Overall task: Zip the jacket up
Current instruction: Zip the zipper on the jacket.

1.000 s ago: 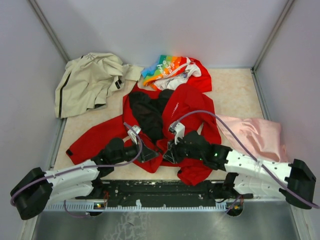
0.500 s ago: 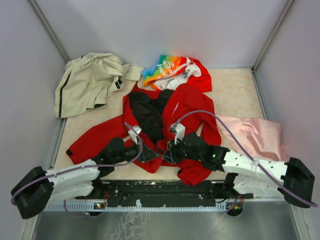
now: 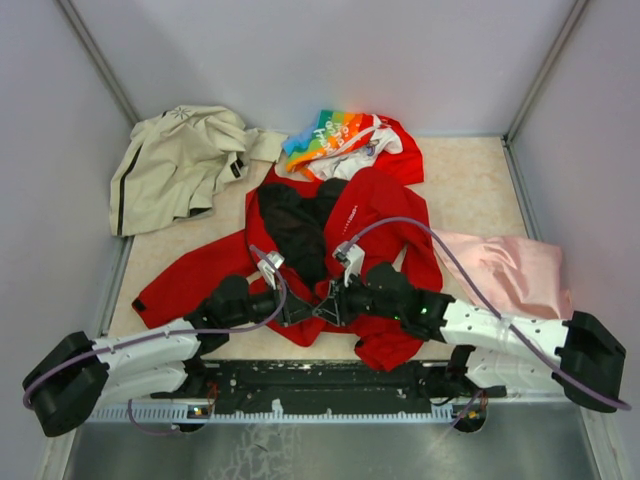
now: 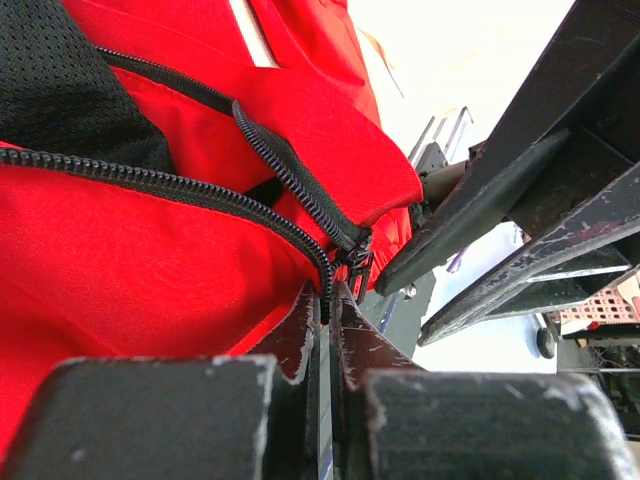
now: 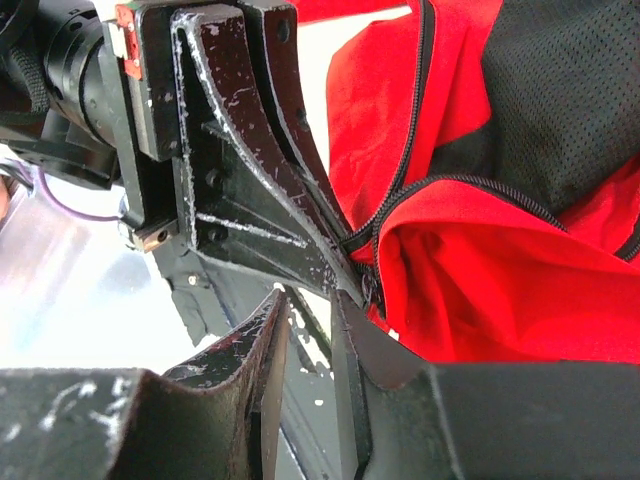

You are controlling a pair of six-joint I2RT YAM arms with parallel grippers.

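Top external view puts the red jacket (image 3: 375, 205) in the middle of the table (image 3: 470, 180). It lies open at the front with its black lining (image 3: 295, 225) showing, and one sleeve runs out toward the lower left of the frame. A beige jacket (image 3: 175, 160) lies in the upper left, a rainbow-printed garment (image 3: 335, 135) sits just above the red collar, and a pink cloth (image 3: 505, 270) lies at the right edge.

Both my arms reach in from the bottom of the frame and meet at the jacket's lower hem. There my left gripper (image 3: 300, 310) and my right gripper (image 3: 328, 308) point at each other, tip close to tip.

In my left wrist view, my left fingers (image 4: 300, 335) are pressed together at the bottom centre. The end of one row of zipper teeth (image 4: 200, 190) runs down into the pinch, so I am clamped on the jacket's bottom edge. A second row of teeth curves down from the upper left and joins the first at the slider (image 4: 355, 262). The slider sits just above my fingertips, close to the tip of my right gripper, which comes in from the right.

In my right wrist view, my right fingers (image 5: 350, 345) stand a little apart, with light showing through the narrow gap and nothing between them. The zipper's lower end lies just beside my right-hand finger in the frame, where the left gripper's tip meets the red fabric. I cannot tell whether that finger touches the slider.
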